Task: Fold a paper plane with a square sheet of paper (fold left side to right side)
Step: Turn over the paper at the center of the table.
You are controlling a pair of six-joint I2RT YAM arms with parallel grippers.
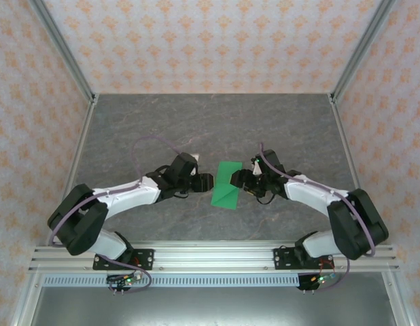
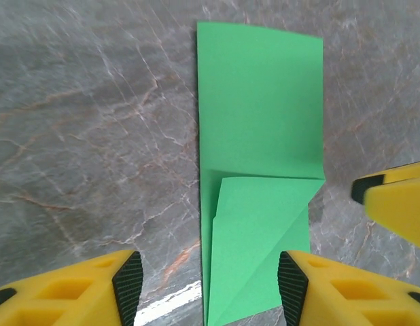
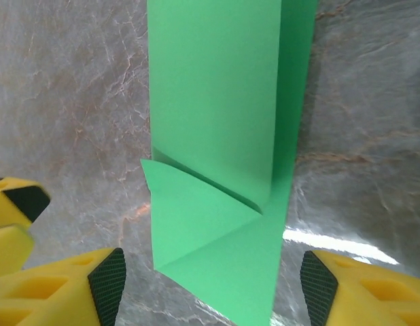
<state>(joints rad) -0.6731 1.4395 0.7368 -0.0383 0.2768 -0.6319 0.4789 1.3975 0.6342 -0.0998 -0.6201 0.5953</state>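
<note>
The square sheet of paper (image 1: 226, 185) is bright green and lies flat on the grey marbled table, folded into a long strip with a diagonal flap at one end. My left gripper (image 1: 208, 182) is at its left edge and my right gripper (image 1: 242, 182) at its right edge. In the left wrist view the paper (image 2: 261, 102) runs away from the open left gripper (image 2: 210, 288), its flap end between the pads but untouched. In the right wrist view the paper (image 3: 217, 88) lies the same way under the open right gripper (image 3: 210, 285).
Patterned walls and metal frame posts (image 1: 67, 54) close in the table on three sides. A slotted rail (image 1: 210, 257) with both arm bases runs along the near edge. The other gripper's yellow fingers (image 2: 393, 200) show at each wrist view's side.
</note>
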